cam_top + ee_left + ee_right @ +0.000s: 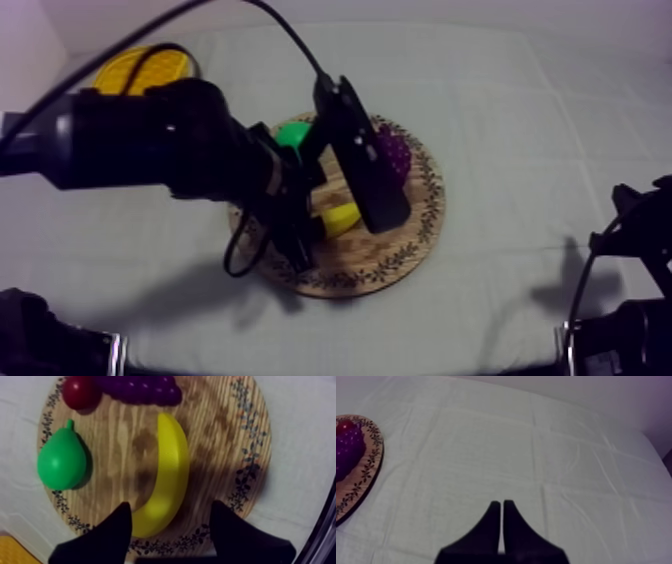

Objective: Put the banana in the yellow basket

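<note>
Top view: board (370, 255) mid-table on cloth (520, 120). Basket (140, 68) at far left, well apart from board. Left arm (150, 140) over board. Banana (338, 218), pear (292, 133) and grapes (392, 152) lie on board. Right arm (640, 240) low at right edge.

Left wrist view: left gripper (171, 505) released, one finger either side of banana's near end; contact cannot be told. Pear beside banana; small red fruit (79, 391) next to grapes at far rim.

Right wrist view: right gripper (501, 503) clenched on nothing, over bare cloth, well apart from board.
</note>
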Robot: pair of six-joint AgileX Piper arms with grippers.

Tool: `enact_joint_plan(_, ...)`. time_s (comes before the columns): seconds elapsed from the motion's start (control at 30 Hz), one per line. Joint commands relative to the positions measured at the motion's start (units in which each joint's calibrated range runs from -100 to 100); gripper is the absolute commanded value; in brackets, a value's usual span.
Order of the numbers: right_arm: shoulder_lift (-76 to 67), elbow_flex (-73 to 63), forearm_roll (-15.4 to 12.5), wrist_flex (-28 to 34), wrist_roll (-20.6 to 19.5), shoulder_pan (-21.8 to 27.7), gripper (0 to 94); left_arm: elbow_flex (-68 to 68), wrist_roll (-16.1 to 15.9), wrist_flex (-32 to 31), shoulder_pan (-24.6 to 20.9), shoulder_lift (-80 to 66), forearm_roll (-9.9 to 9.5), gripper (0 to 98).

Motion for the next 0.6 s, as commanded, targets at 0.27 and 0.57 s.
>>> enact_joint_plan(0.27, 0.0, 0.0, 0.0, -0.1, 0.0, 0.0, 0.3, -4.6, -0.3, 5.0, 0.0, 11.5, -0.31, 57.5)
enact_joint_plan(0.57, 0.0, 0.0, 0.0, -0.1, 0.0, 0.0, 0.3, -11.2, 0.1, 10.4, -0.5, 15.8, -1.29, 52.9)
